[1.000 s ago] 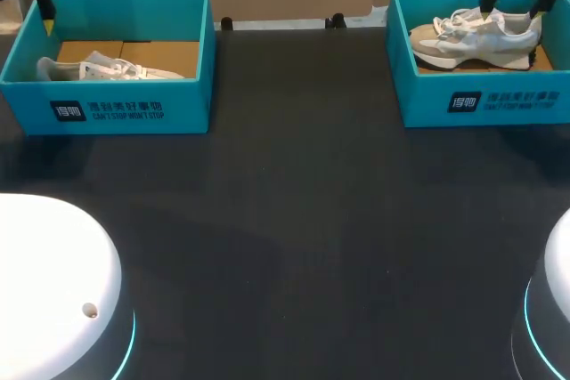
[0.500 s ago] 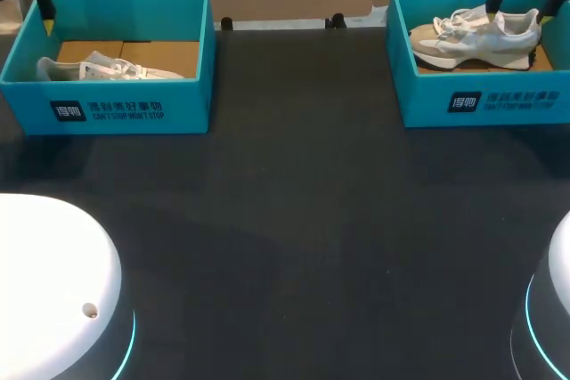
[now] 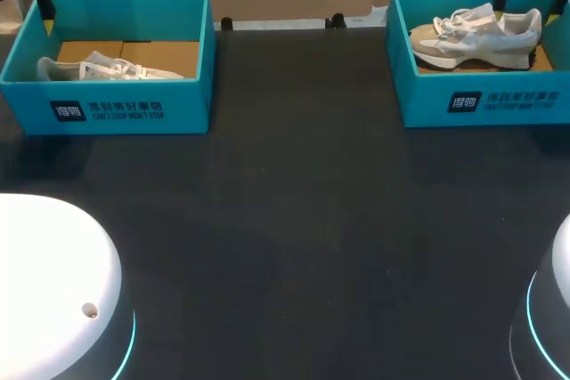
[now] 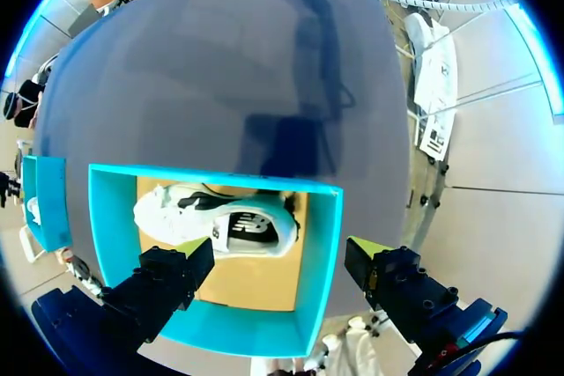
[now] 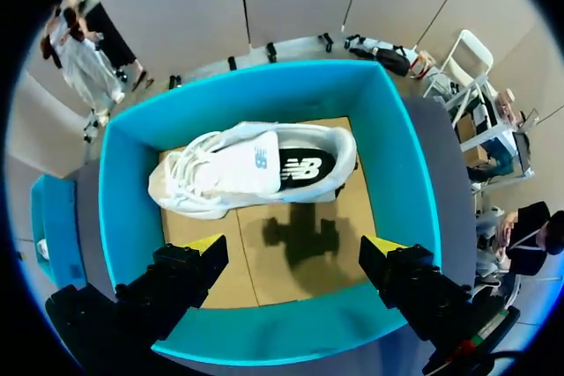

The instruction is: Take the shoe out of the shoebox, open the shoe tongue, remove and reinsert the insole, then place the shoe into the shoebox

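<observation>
Lying in right shoebox, white shoe, walls around, left shoebox apart

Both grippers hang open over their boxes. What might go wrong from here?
1. The right gripper is over bare cardboard, with the shoe ahead of it; a straight descent would probably miss it.
2. The loose laces may snag a finger.
3. The box wall is close beside the shoe, so a finger might catch it.
</observation>
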{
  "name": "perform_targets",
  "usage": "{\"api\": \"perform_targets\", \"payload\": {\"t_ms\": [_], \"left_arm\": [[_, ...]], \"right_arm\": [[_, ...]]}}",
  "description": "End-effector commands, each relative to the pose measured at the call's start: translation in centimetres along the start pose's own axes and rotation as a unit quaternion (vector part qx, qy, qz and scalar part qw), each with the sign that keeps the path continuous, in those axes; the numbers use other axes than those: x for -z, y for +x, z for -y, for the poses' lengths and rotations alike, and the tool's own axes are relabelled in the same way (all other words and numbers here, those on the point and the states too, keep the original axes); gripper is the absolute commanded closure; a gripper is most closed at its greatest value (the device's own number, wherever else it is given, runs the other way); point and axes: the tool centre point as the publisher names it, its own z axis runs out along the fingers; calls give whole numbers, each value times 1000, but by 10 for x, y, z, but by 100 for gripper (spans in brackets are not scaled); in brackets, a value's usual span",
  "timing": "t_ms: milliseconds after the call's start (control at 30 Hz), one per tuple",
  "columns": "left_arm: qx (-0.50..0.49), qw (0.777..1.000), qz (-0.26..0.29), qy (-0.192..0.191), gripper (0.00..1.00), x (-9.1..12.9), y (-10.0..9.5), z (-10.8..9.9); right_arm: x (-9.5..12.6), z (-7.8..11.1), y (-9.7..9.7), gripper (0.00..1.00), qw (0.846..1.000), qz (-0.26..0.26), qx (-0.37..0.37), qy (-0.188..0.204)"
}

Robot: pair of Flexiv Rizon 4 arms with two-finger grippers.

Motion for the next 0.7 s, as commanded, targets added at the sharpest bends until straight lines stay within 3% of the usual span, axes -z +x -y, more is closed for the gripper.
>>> {"api": "perform_targets", "payload": {"t_ms": [33, 433, 633, 700], "left_arm": [[0, 1000, -1, -2, 0, 0, 0, 2], [0, 1000, -1, -2, 0, 0, 0, 2], [0, 1000, -1, -2, 0, 0, 0, 2], [0, 1000, -1, -2, 0, 0, 0, 2]], "right_arm": [[-13, -21, -6, 0, 999, -3, -5, 43], [-38, -42, -29, 24, 997, 3, -9, 71], [-52, -52, -36, 43, 997, 8, -5, 79], [-55, -55, -39, 42, 997, 12, -3, 81]]}}
